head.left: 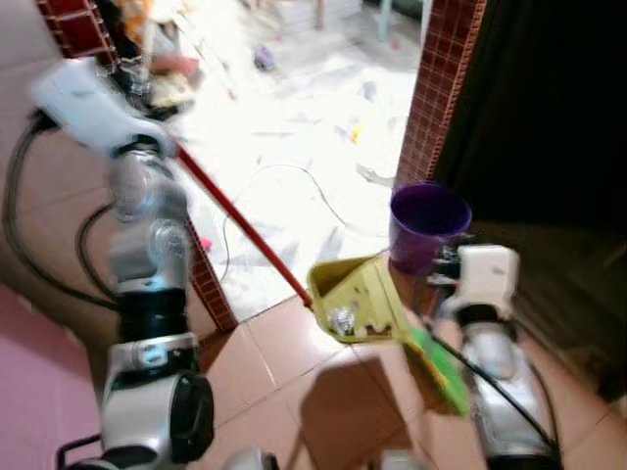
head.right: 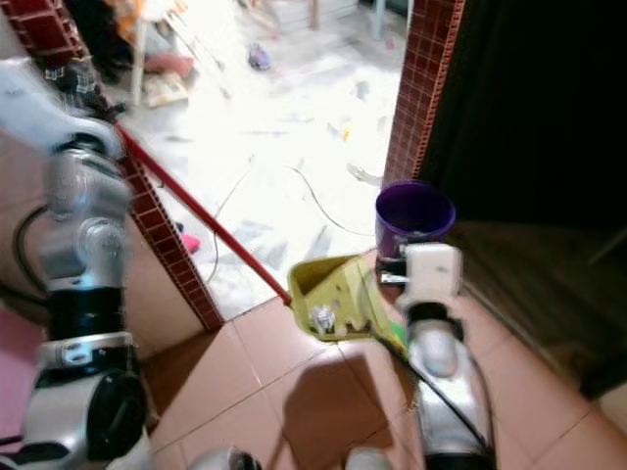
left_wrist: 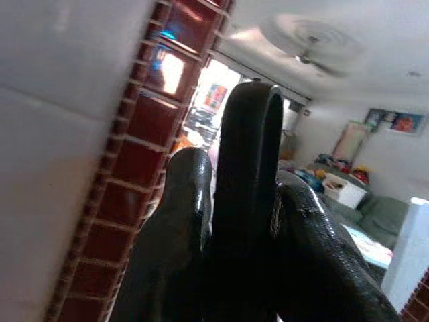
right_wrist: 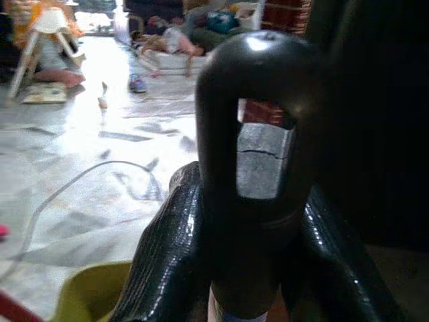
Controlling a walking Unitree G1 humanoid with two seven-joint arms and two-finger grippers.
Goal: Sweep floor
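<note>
Two tools in play, and I've got one in each arm. My left end effector [left_wrist: 234,221] is clamped around the dark looped end of the dustpan handle [head.left: 240,225], held high beside the brick-tiled pillar [head.left: 211,284]; the red stick runs down from it towards the dustpan. My right end effector [right_wrist: 244,221] is closed on the black top of the broom handle [right_wrist: 258,134], low and in front of me. The yellow dustpan [head.left: 358,299] sits on the brown tiled floor [head.left: 294,392], its mouth facing the green broom, with a small crumpled bit of rubbish [head.left: 341,319] already lying inside. The purple bucket [head.left: 429,225] stands just beyond the pan, by the other pillar.

My read: I'm collecting. To do it well I'd keep the pan's lip flat against the tiles, draw the broom in short strokes into the mouth, and avoid snagging the thin cable [head.left: 294,186] lying across the marble. The head view is blurred, so slow and steady.
</note>
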